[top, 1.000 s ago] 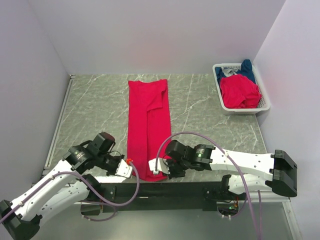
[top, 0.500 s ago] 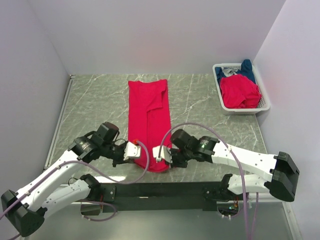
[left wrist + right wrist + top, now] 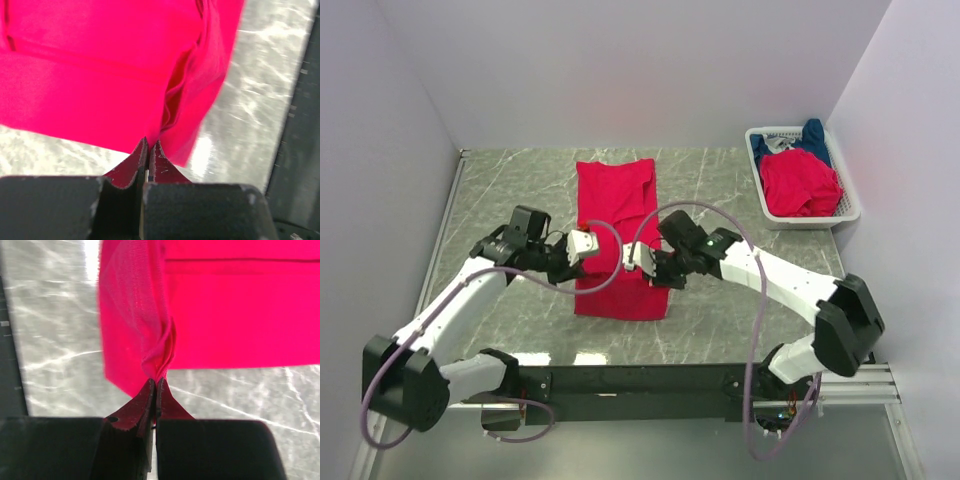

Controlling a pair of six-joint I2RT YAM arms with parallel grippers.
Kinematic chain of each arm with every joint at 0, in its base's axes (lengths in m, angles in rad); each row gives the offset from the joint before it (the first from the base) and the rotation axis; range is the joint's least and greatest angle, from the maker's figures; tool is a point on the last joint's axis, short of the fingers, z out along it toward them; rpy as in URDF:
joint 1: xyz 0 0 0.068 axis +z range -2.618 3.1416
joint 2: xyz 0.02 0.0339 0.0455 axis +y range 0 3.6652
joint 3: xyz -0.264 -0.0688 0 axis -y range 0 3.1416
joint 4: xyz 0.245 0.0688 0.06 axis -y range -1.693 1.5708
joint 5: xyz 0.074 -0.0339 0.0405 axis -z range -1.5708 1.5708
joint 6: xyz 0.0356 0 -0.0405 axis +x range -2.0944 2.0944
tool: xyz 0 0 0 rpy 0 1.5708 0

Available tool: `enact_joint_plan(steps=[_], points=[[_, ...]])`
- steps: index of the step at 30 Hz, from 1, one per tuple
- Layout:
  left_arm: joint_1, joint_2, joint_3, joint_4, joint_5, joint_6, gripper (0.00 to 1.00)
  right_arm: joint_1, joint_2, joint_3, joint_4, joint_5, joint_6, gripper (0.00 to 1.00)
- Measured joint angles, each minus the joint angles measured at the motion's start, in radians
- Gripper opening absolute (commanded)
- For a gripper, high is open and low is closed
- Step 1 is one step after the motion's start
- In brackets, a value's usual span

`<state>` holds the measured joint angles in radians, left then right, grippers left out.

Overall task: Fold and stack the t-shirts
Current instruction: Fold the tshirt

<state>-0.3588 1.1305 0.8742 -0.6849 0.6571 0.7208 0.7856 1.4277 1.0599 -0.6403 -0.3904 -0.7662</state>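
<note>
Flat red tee [image 3: 617, 185] at centre of desk [image 3: 740, 225], near end doubled over. L hand [image 3: 582, 243] & R hand [image 3: 638, 258] each clamped on its hem. Basket [image 3: 805, 223] at 2 o'clock: crumpled red tee [image 3: 800, 185], blue tee [image 3: 813, 135].

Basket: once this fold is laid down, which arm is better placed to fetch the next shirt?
Likely right. The basket sits at the far right of the table, nearer the right gripper; the left gripper is across the red t-shirt from it. Both are shut on that shirt's edge.
</note>
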Motion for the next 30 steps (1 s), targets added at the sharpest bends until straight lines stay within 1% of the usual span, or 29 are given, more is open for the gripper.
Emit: enact_joint_plan(steps=[8,16,22,30], points=[[0.093,0.17,0.054,0.118,-0.001,0.002,0.0,-0.106,0.204,0.161,0.0,-0.008,-0.07,0.0],[0.132,0.339,0.137,0.226,-0.01,0.004,0.0,-0.172,0.394,0.35,-0.005,-0.011,-0.119,0.0],[0.159,0.454,0.206,0.283,-0.012,0.002,0.0,-0.192,0.48,0.425,-0.009,-0.01,-0.137,0.0],[0.18,0.53,0.238,0.325,-0.024,0.0,0.0,-0.216,0.582,0.512,-0.01,-0.005,-0.145,0.0]])
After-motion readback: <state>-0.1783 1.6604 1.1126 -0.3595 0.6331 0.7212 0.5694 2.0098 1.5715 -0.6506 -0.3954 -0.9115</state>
